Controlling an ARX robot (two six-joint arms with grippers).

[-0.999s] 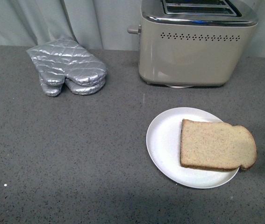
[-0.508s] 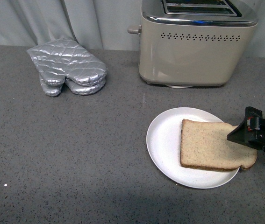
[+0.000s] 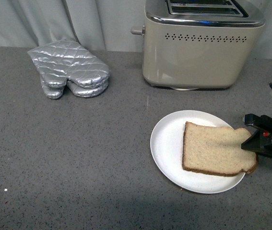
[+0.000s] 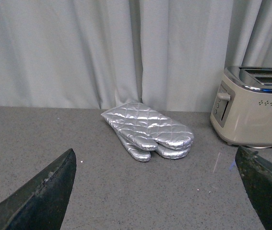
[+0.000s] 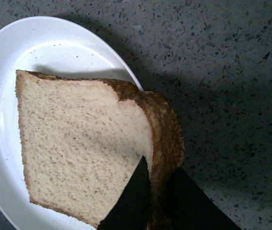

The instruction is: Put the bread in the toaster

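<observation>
Right gripper [image 5: 159,165] seemingly pinching rounded crust edge of wholemeal bread slice [image 3: 212,148], jaws standing nearly closed. Slice lying on white plate [image 3: 167,143], toaster [image 3: 193,57] standing beyond. Left gripper [image 4: 155,153] hanging wide open, empty. Risk: thin edge grip tearing crust, slice drooping or slipping during lift.

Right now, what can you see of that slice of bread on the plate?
The bread is one flat slice, light brown and speckled like wholemeal, with a darker crust, squarish with a rounded top. It lies on the white plate, its rounded end overhanging the rim toward the robot's right. There the right gripper has its black fingers closed on the crust, one on each side, and that end looks slightly raised.
</observation>
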